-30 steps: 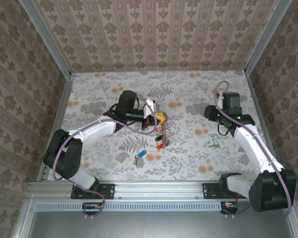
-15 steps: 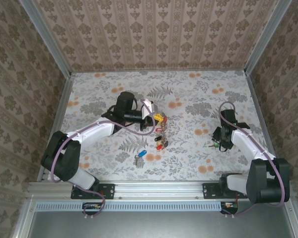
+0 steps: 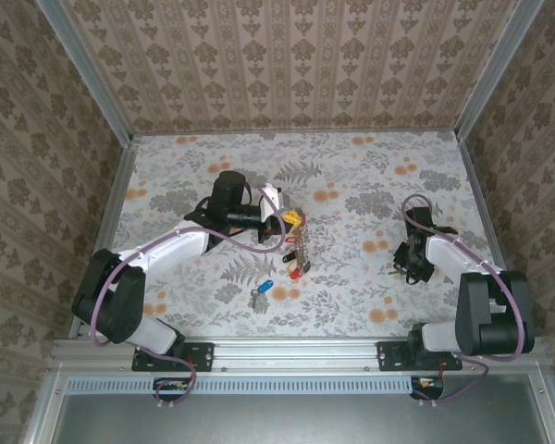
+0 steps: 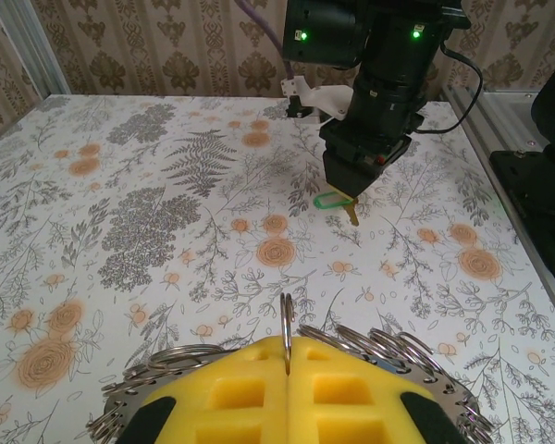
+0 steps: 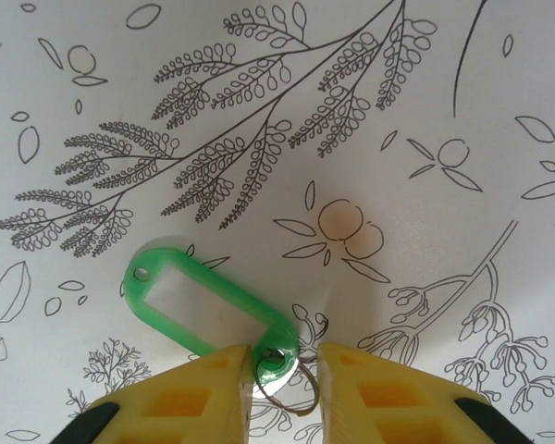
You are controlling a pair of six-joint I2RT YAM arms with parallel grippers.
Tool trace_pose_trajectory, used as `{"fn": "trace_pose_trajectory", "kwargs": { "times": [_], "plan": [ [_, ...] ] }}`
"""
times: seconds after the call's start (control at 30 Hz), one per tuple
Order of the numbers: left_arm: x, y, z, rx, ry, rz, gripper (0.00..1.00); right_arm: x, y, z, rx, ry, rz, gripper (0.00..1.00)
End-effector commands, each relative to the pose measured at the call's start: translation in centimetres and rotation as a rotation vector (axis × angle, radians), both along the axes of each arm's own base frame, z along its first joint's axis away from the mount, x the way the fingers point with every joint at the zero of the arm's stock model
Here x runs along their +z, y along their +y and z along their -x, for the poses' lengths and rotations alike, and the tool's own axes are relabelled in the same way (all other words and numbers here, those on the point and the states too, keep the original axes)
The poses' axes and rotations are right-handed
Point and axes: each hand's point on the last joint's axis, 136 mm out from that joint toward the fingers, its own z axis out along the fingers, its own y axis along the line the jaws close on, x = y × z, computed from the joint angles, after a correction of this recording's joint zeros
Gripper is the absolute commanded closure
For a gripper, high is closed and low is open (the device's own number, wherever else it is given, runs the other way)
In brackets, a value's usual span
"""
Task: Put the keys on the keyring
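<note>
The left gripper clamps the keyring, wire pinched in its jaws. The right gripper, jaws narrow with a gap left, straddles the green-tagged key at its small end. Closing off-centre could squirt the tag out forward.

The right hand swings in on the right of the surface and drops over the green key tag, hiding it from above, its fingers narrowing around the tag's ring end.

Damask-papered walls; floral-print tabletop; aluminium rails at edges.
</note>
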Motion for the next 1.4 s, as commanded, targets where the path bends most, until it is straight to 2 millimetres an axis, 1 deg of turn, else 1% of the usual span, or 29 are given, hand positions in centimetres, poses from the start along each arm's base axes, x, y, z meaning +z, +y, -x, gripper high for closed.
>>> {"fn": "trace_pose_trajectory", "kwargs": {
  "times": [0.0,0.1,0.17,0.3,0.4,0.5,0.57,0.63,0.7,0.83,0.87,0.93,1.0,1.03,1.1,1.2,1.23,1.27,1.37],
  "plan": [
    [2.5,0.1,0.4,-0.026,-0.055,0.062,1.0,0.4,0.2,-0.5,0.012,-0.016,-0.014,0.78],
    [2.4,0.0,0.4,-0.029,-0.051,0.061,1.0,0.5,0.7,-0.9,0.018,-0.027,-0.044,0.82],
    [2.4,0.0,0.4,-0.032,-0.048,0.06,1.0,0.5,1.5,-1.3,0.021,-0.04,-0.086,0.84],
    [2.6,-0.1,0.4,-0.035,-0.048,0.063,1.0,0.5,2.8,-2.1,-0.008,-0.082,-0.169,0.84],
    [2.7,-0.2,0.4,-0.036,-0.048,0.064,1.0,0.5,3.6,-2.4,-0.019,-0.09,-0.196,0.84],
    [2.8,-0.2,0.4,-0.036,-0.049,0.064,1.0,0.7,3.9,-2.7,-0.008,-0.092,-0.196,0.84],
    [2.9,-0.3,0.5,-0.04,-0.05,0.065,1.0,0.8,3.7,-2.9,0.008,-0.09,-0.177,0.81],
    [3.0,-0.3,0.5,-0.042,-0.051,0.066,1.0,1.1,3.1,-2.6,0.035,-0.068,-0.138,0.73],
    [3.0,-0.4,0.6,-0.043,-0.048,0.065,1.0,1.9,2.6,-2.4,0.065,-0.06,-0.105,0.69],
    [3.0,-0.4,0.8,-0.05,-0.047,0.066,1.0,4.1,1.6,-2.4,0.099,-0.098,-0.037,0.53],
    [3.1,-0.4,0.9,-0.051,-0.05,0.067,1.0,4.9,1.5,-2.7,0.107,-0.125,-0.024,0.47],
    [3.2,-0.4,1.0,-0.053,-0.052,0.068,1.0,6.6,1.1,-3.5,0.116,-0.178,0.001,0.32],
    [3.3,-0.4,1.0,-0.054,-0.054,0.07,1.0,7.9,0.5,-3.9,0.094,-0.221,0.03,0.02],
    [3.3,-0.3,1.0,-0.054,-0.055,0.07,1.0,8.1,0.3,-3.9,0.083,-0.234,0.033,0.0],
    [3.5,-0.3,1.1,-0.053,-0.058,0.071,1.0,7.9,-0.1,-3.2,0.026,-0.237,0.03,0.01],
    [3.6,-0.3,1.1,-0.054,-0.062,0.073,1.0,7.1,0.7,-3.0,0.073,-0.24,-0.039,0.0],
    [3.6,-0.3,1.1,-0.053,-0.062,0.073,1.0,6.7,1.0,-2.9,0.095,-0.231,-0.047,0.03],
    [3.6,-0.4,1.2,-0.056,-0.064,0.074,1.0,6.3,1.1,-2.7,0.114,-0.207,-0.051,0.08],
    [3.5,-0.5,1.2,-0.062,-0.061,0.074,1.0,4.6,0.9,-1.6,0.124,-0.086,-0.044,0.29]
  ]
}}
